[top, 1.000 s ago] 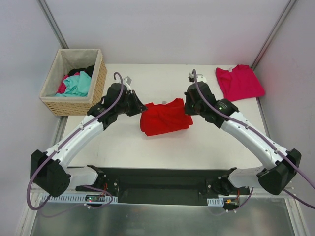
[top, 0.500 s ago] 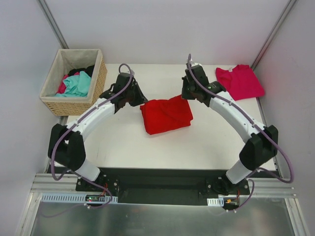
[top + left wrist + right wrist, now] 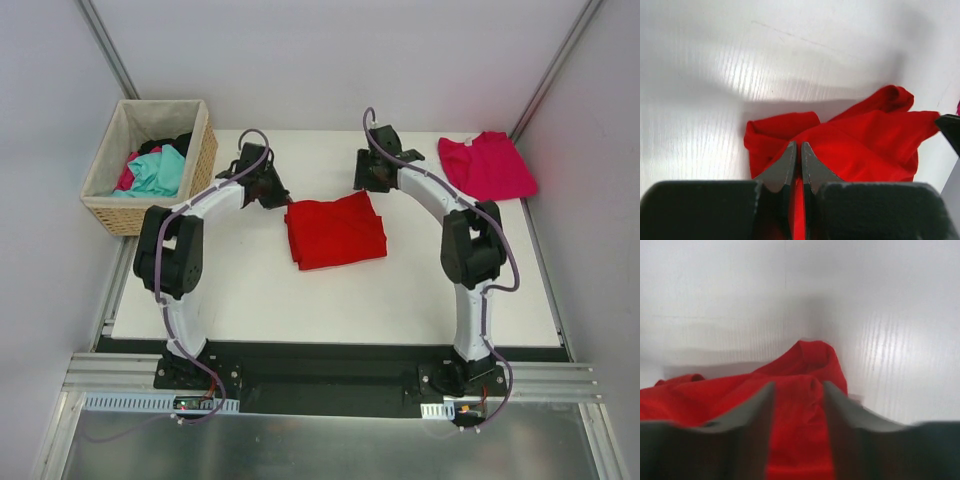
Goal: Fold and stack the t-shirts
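The bright red t-shirt (image 3: 335,231) lies folded in a rough square at the table's middle. My left gripper (image 3: 279,198) is at its far left corner, shut on a pinch of red cloth (image 3: 865,140), which shows as a thin strip between the jaws (image 3: 798,145). My right gripper (image 3: 366,186) is at the far right corner; its jaws (image 3: 799,385) stand apart over the red cloth (image 3: 807,357), which lies loose between them. The magenta-pink t-shirt (image 3: 487,166) lies folded at the back right.
A wicker basket (image 3: 206,150) stands at the back left, holding teal, pink and dark clothes (image 3: 156,172). Grey walls close in the table on three sides. Both arms arch over the table's left and right sides.
Both grippers moved toward the far side and the red shirt settled flatter and squarer. The right gripper's jaws opened and let go of the cloth; the left stayed shut.
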Motion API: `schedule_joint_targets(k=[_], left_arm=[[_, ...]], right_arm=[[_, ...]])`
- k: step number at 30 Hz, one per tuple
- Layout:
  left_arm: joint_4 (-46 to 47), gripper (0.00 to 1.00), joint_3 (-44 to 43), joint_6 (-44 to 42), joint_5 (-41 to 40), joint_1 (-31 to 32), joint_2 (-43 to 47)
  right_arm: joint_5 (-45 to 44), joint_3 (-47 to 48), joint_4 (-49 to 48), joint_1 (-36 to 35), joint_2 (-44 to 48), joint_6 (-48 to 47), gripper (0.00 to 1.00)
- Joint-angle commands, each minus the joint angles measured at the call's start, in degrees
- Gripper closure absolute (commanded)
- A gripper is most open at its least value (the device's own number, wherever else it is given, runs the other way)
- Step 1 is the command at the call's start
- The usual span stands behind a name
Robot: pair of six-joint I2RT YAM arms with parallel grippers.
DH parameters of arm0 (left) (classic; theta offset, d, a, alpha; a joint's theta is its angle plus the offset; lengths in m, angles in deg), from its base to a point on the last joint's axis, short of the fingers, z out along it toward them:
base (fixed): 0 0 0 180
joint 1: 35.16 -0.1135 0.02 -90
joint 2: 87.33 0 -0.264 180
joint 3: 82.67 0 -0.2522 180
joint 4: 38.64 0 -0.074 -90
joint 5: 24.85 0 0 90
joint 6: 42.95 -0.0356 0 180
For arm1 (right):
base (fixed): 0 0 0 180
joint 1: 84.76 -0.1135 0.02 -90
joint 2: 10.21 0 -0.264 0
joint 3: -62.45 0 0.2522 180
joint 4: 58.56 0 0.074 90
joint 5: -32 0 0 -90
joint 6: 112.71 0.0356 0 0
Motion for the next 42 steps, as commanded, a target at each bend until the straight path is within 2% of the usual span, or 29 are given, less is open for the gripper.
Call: schedule_joint_targets(k=[1,2,5,7,9,10,12,13,14,18,22,26,32,42], left_arm=[[1.76,1.0,-4.72,-0.05,2.37,-0.49,-2.73],[1.85,1.0,-5.07,-0.05,2.72,-0.49,-2.91],[1.94,0.93,-6.13,-0.57,3.25,-0.23,-1.33],[1.94,0.8,-6.31,-1.54,2.64,0.04,2.53],[1.94,0.62,-6.22,-2.16,1.76,0.47,7.52],[1.94,0.44,-5.96,-2.33,1.5,0.74,9.38],[1.94,0.3,-5.08,-2.33,1.23,1.53,14.29],[1.59,0.19,-4.73,-2.25,0.97,1.88,15.88],[1.5,0.16,-4.2,-2.07,0.71,2.23,18.68],[1.41,0.14,-1.66,0.56,1.84,5.13,21.88],[2.2,0.16,0.45,3.02,3.25,8.64,19.16],[6.15,0.17,3.88,5.3,4.57,9.53,16.09],[11.6,0.2,7.22,7.94,7.29,9.71,11.25],[12.92,0.21,8.1,8.3,9.31,10.06,6.59]], right_arm=[[0.94,3.97,-2.9,0.36,-2.46,-2.16,0.24],[0.15,3.97,-3.08,0.45,-2.2,-2.6,0.17],[-2.49,0.82,-6.14,0.45,2.79,-4.09,0.09],[-2.4,-0.95,-6.6,0.28,7.26,-4.62,0.09],[-2.76,-1.91,-5.81,-0.43,10.18,-5.06,0.09],[-2.76,-2.18,-5.46,-1.21,13.06,-5.15,0.09],[-3.63,-2.7,-4.23,-2.27,15.45,-5.59,0.09],[-4.07,-3.23,-3.27,-3.58,16.6,-5.59,0.09],[-3.81,-3.58,-2.82,-4.03,18.17,-5.42,0.08],[-3.98,-7.27,-2.82,-5.87,20.04,-3.49,0.09],[-3.55,-8.42,-2.82,-5.79,17.06,-2.96,0.09],[-1.53,-7.72,-3.17,-4.65,13.27,-3.04,0.1],[1.29,-3.15,-3.0,-2.54,6.51,-3.57,0.11],[2.08,2.04,-1.68,-1.22,0.35,-4.19,0.11]])
